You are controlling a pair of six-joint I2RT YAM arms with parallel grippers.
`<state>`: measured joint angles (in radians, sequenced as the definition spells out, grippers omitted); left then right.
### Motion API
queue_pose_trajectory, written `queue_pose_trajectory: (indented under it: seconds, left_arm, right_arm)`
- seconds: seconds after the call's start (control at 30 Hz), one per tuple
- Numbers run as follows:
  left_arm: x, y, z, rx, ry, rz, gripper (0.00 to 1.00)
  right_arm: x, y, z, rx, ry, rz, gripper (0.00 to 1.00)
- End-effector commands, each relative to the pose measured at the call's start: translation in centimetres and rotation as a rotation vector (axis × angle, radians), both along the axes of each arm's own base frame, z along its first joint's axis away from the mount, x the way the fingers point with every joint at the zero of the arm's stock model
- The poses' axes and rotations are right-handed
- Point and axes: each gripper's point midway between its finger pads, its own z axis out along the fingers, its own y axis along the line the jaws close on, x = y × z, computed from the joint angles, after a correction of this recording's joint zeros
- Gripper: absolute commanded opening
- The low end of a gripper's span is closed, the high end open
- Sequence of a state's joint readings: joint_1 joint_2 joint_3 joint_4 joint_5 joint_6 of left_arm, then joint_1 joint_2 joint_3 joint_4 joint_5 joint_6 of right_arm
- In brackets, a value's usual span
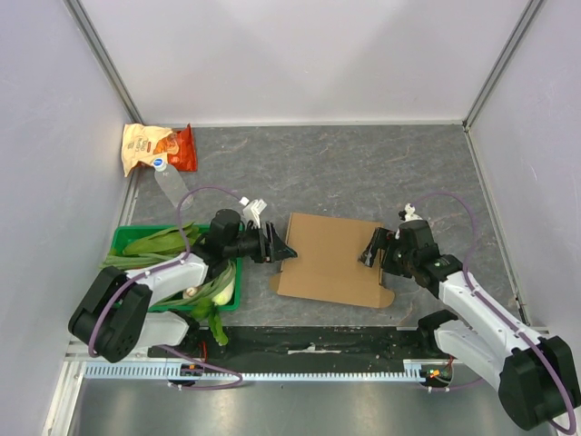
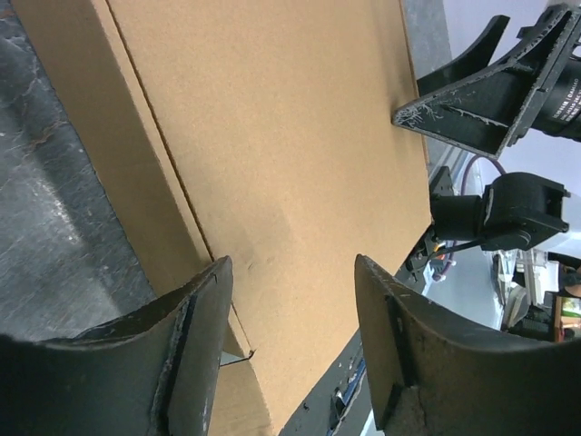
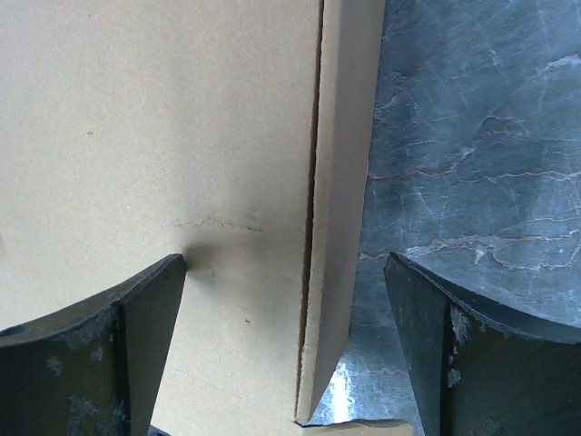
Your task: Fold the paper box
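cardboard lies folded into a shallow box in the middle of the grey surface (image 1: pixel 363 163), so the paper box (image 1: pixel 331 259) looks to be late in the job: the left and right side walls already stand up. the step in hand seems to be lining up on the two short ends after most folds are made.

the left fingers (image 1: pixel 277 247) sit at the left edge of the box, just right of the green crate (image 1: pixel 127 238). the right fingers (image 1: pixel 372 245) sit at the right edge, and the two pairs face each other across the box. both pairs are spread, with nothing pinched. in the left wrist view the fingers hang above the gap where the lid panel meets the left side wall. in the right wrist view the fingers straddle the right side wall (image 3: pixel 345 182), one tip over the panel and the other over bare surface.

the box's long axis runs left to right, turned slightly so its right end sits a little nearer the arms. the narrow side walls stand upright at the left and right ends, and small tabs show at the near corners.

the next move probably calls for closing the lid's near edge and its tabs. the tabs must then tuck in while the other arm pins the panel, or the light box may slide.
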<state>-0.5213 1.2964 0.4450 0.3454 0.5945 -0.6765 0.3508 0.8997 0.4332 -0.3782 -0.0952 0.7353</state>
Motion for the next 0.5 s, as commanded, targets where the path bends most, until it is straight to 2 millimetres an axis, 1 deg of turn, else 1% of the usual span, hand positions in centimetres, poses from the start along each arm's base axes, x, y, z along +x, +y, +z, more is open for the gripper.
queue_pose_trajectory:
  seconds: [0.0, 0.03, 0.07, 0.13, 0.17, 0.2, 0.23, 0.27, 0.3, 0.33, 0.37, 0.4, 0.43, 0.47]
  left_arm:
    - [0.7, 1.4, -2.0, 0.116, -0.008, 0.054, 0.64]
    - [0.7, 1.4, -2.1, 0.119, -0.008, 0.058, 0.64]
    - [0.9, 1.2, -1.9, 0.105, -0.013, 0.065, 0.61]
    - [0.6, 1.1, -1.0, 0.066, -0.050, 0.067, 0.58]
    - [0.6, 1.0, -0.4, 0.047, -0.073, 0.071, 0.57]
    - [0.6, 1.0, 0.0, 0.041, -0.083, 0.073, 0.56]
    - [0.7, 1.1, 1.0, 0.024, -0.115, 0.077, 0.56]
    - [0.7, 1.0, 1.7, 0.012, -0.136, 0.076, 0.57]
    - [0.7, 1.1, 2.3, 0.003, -0.149, 0.079, 0.59]
    - [0.8, 1.1, 3.7, -0.017, -0.181, 0.089, 0.61]
    - [1.4, 1.4, 4.3, -0.012, -0.197, 0.121, 0.64]
    - [1.4, 1.9, 3.9, 0.021, -0.179, 0.148, 0.67]
    - [2.4, 2.9, 3.9, 0.058, -0.197, 0.224, 0.74]
    - [3.2, 3.7, 3.7, 0.093, -0.195, 0.276, 0.77]
  right_arm:
    - [0.1, -0.3, -0.8, -0.026, -0.008, 0.005, 0.98]
    - [0.2, -0.6, -1.1, -0.039, -0.011, -0.006, 0.98]
    - [0.3, -0.8, -1.3, -0.046, -0.015, -0.013, 0.96]
    - [0.5, -0.8, -1.5, -0.045, -0.034, -0.017, 0.93]
    - [0.6, -0.7, -1.4, -0.035, -0.048, -0.012, 0.88]
    - [0.7, -0.6, -1.5, -0.028, -0.061, -0.012, 0.85]
    - [0.9, -0.4, -1.6, -0.019, -0.082, -0.005, 0.79]
    - [0.9, 0.2, -1.4, 0.006, -0.092, 0.022, 0.74]
    - [1.0, 0.4, -1.3, 0.016, -0.101, 0.028, 0.71]
    - [1.2, 0.5, -1.1, 0.025, -0.111, 0.029, 0.71]
    - [1.3, 0.8, -0.9, 0.038, -0.116, 0.034, 0.70]
    - [1.4, 1.1, -0.6, 0.049, -0.122, 0.043, 0.70]
    - [1.7, 1.3, 0.0, 0.051, -0.130, 0.055, 0.72]
    - [2.0, 0.9, 0.2, 0.023, -0.136, 0.055, 0.74]
